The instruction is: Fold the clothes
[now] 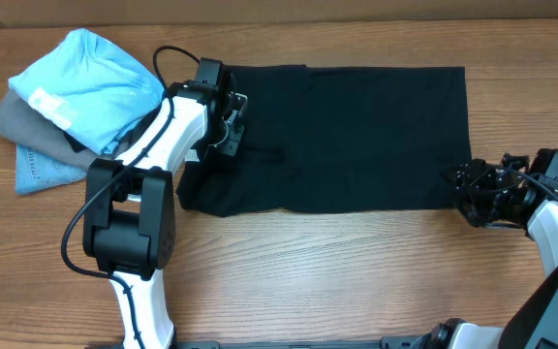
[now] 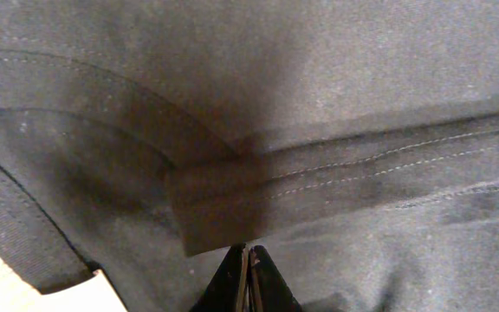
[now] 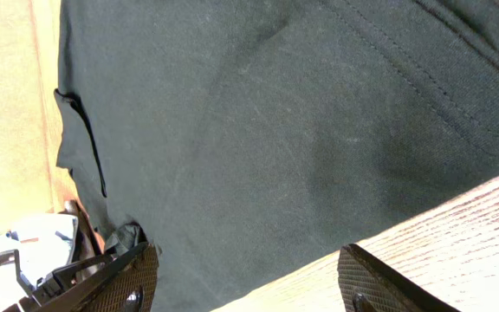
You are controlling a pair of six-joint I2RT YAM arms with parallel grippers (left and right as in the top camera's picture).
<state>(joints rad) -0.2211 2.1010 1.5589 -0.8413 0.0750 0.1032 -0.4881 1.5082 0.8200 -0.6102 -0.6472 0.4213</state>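
The grasp for a fold is not yet made: the black T-shirt (image 1: 347, 136) lies flat on the surface (image 1: 356, 291), the left fingers (image 2: 262, 290) clenched empty just above its nine o'clock side and the right fingers (image 3: 379, 282) released at three o'clock, likely needing to close next.

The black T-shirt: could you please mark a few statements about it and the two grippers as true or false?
1. The black T-shirt lies spread out on the table. True.
2. The left gripper is open over bare wood. False: it is shut just above the T-shirt's fabric.
3. The right gripper is open at the T-shirt's right edge. True.
4. The light blue shirt lies on top of the black T-shirt. False: it tops a pile of other garments at the table's left.
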